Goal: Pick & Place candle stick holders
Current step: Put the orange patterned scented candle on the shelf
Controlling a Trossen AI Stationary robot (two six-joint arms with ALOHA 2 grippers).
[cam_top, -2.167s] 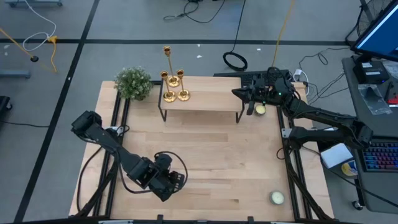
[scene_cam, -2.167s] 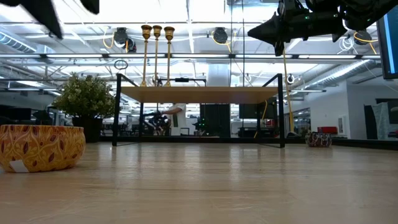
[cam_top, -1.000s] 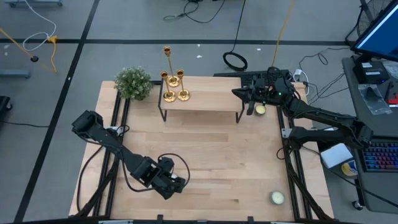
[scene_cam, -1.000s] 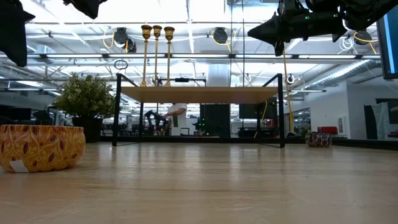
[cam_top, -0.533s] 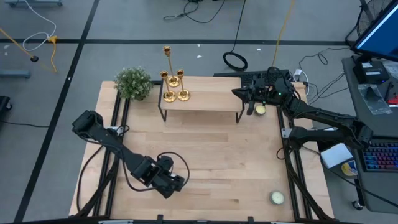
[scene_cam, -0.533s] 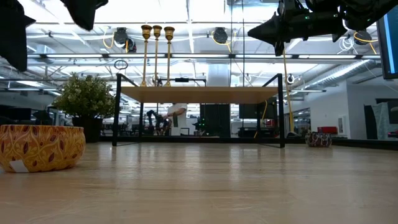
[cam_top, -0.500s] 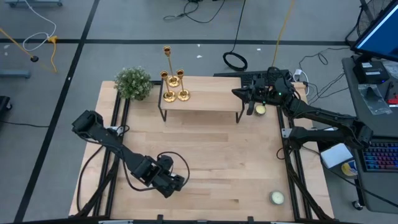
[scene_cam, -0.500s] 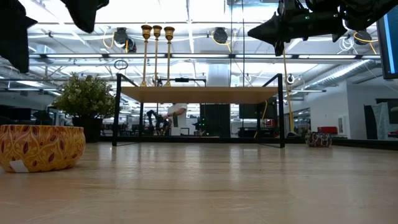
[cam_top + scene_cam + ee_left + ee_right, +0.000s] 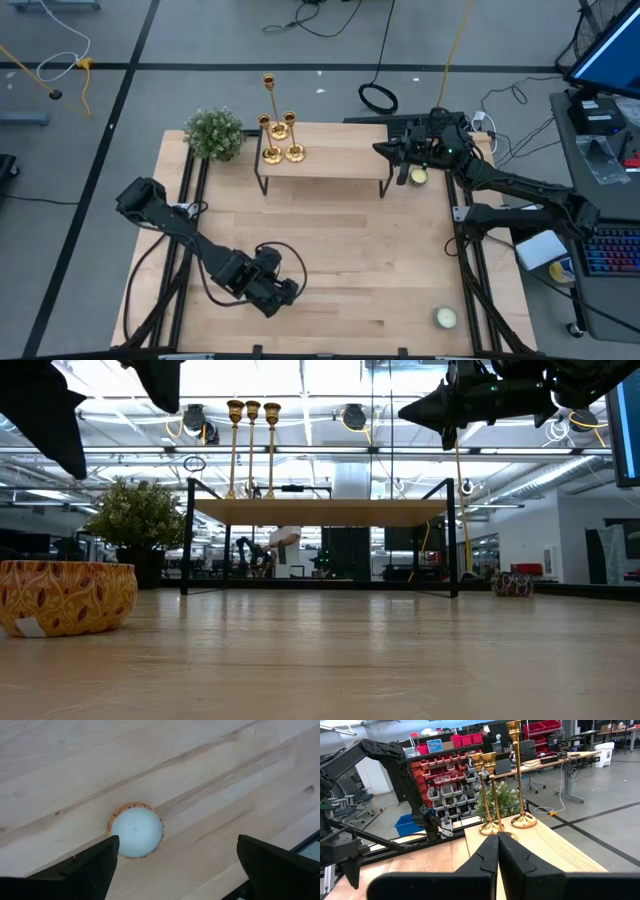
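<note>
Three gold candle stick holders stand on their round bases at the left end of a small raised wooden shelf; the low view shows their stems. My right gripper hovers shut near the shelf's right end, level and pointing at the candle stick holders, touching nothing. My left gripper hangs open near the table's front, pointing down over a white candle in an orange patterned bowl, which rests on the table.
A bushy green plant stands left of the shelf. A pale candle lies by the shelf's right legs, another at the front right corner. Bare wood lies in the middle. Cables and a desk surround the table.
My left gripper has rolled a little about its own pointing line while staying open above the bowl candle; in the low view its fingers have shifted downward.
</note>
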